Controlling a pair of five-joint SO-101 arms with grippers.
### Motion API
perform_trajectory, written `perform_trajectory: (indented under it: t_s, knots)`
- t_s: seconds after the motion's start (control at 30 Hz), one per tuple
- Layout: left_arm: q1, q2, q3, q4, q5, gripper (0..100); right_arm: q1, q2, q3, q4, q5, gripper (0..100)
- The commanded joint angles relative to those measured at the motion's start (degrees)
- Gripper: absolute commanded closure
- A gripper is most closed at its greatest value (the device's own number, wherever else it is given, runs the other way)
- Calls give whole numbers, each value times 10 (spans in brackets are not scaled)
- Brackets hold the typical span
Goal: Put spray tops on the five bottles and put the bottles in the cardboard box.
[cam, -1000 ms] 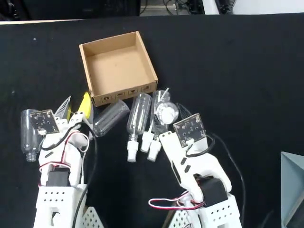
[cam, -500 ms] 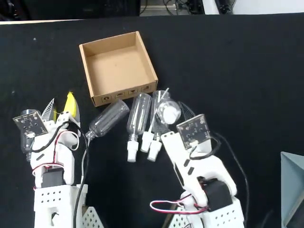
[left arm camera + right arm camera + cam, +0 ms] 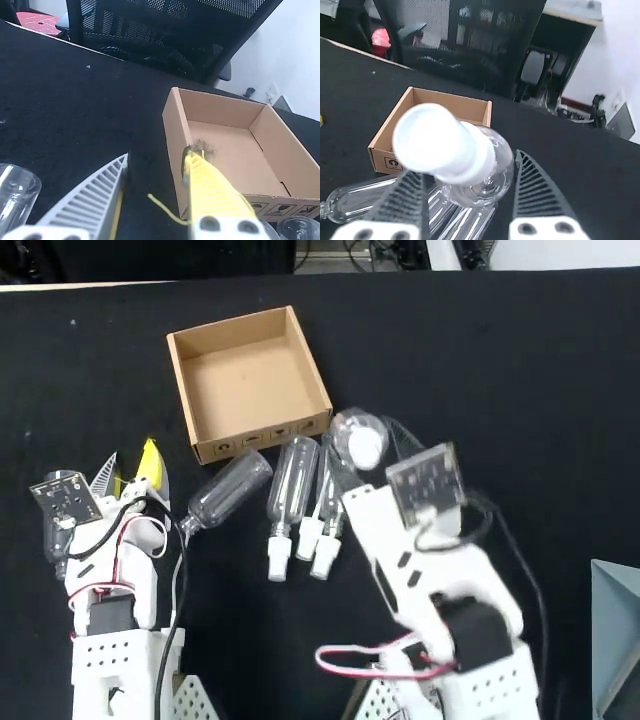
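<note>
Plastic in the small clear round bottle with a white spray top (image 3: 487, 172) is looking light, stiff and slick, so the right gripper (image 3: 465, 167) is clamping it at the body just below the cap, a sensible spot; squeezing harder is likely risking a slip. It is hanging just beside the near corner of the open brown cardboard box (image 3: 230, 322). The left gripper (image 3: 157, 160) is standing spread and empty near the box.
</note>
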Motion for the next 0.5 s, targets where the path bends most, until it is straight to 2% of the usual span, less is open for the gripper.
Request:
perform_trajectory:
  t_s: [0.0,0.47]
  knots:
    - [-6,-9,15,4,-6,825,11,95,-96,-21,-3,932]
    - [-7,-9,15,4,-6,824,-77,351,-192,-170,-4,930]
